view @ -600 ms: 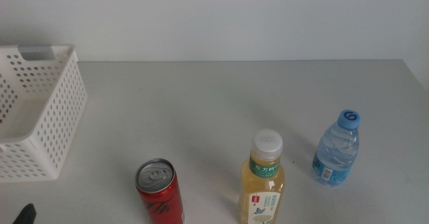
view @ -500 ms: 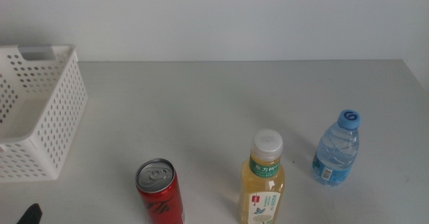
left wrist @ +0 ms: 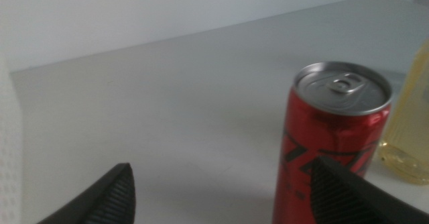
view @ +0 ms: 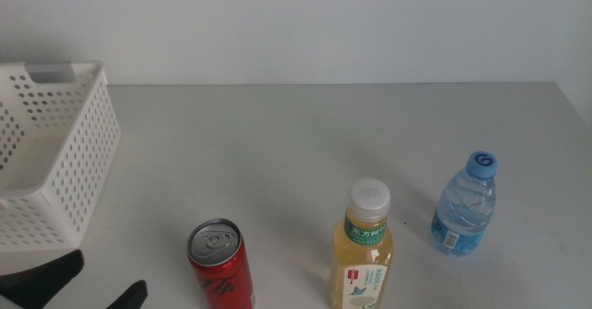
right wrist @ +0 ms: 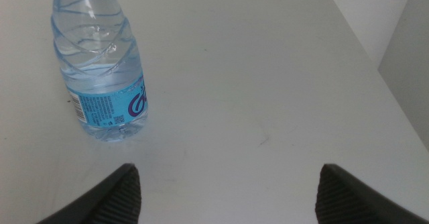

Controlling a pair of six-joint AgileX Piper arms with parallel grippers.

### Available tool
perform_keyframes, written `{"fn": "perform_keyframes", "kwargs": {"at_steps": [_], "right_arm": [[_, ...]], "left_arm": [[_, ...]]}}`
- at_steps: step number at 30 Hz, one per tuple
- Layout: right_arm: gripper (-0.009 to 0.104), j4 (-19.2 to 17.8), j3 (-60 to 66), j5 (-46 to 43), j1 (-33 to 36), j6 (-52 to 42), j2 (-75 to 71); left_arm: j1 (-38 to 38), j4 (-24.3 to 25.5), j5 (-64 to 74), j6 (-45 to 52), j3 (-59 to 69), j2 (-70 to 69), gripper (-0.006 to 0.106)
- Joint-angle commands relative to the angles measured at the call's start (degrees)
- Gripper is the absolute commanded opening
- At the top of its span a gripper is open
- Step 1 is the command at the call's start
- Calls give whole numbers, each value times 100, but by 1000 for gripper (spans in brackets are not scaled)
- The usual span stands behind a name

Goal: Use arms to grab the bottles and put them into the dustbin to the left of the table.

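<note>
On the table point(view: 277, 133) a red soda can point(view: 220, 265) stands front left, with a yellow-drink bottle point(view: 367, 249) with a white cap to its right. A small clear water bottle point(view: 465, 207) with a blue cap stands further right. The white perforated dustbin point(view: 55, 161) sits at the left edge. My left gripper point(view: 92, 289) is open at the bottom left, just left of the can point(left wrist: 332, 137), which stands in front of one jaw. My right gripper point(right wrist: 228, 177) is open and low over the table; the water bottle point(right wrist: 100, 70) stands ahead of one jaw. It is out of the middle view.
The yellow bottle point(left wrist: 412, 130) shows behind the can in the left wrist view. The table's right edge point(right wrist: 375, 56) runs well away from the water bottle. Bare tabletop lies between the dustbin and the drinks.
My left gripper has risen into the middle view from the bottom left corner and moved right toward the can. The bottles and can have not moved.
</note>
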Motion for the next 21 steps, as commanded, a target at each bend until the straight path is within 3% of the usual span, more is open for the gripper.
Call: {"fn": "perform_keyframes", "kwargs": {"at_steps": [1, 10, 21], "right_arm": [[67, -66, -3, -360, -30, -73, -126], [67, -66, -3, -360, -30, -73, -126], [67, -66, -3, -360, -30, -73, -126]], "left_arm": [[-380, -1, -1106, 13, 7, 558, 87], [-1117, 71, -3217, 13, 19, 2122, 87], [-1226, 255, -4695, 13, 19, 3033, 87]]}}
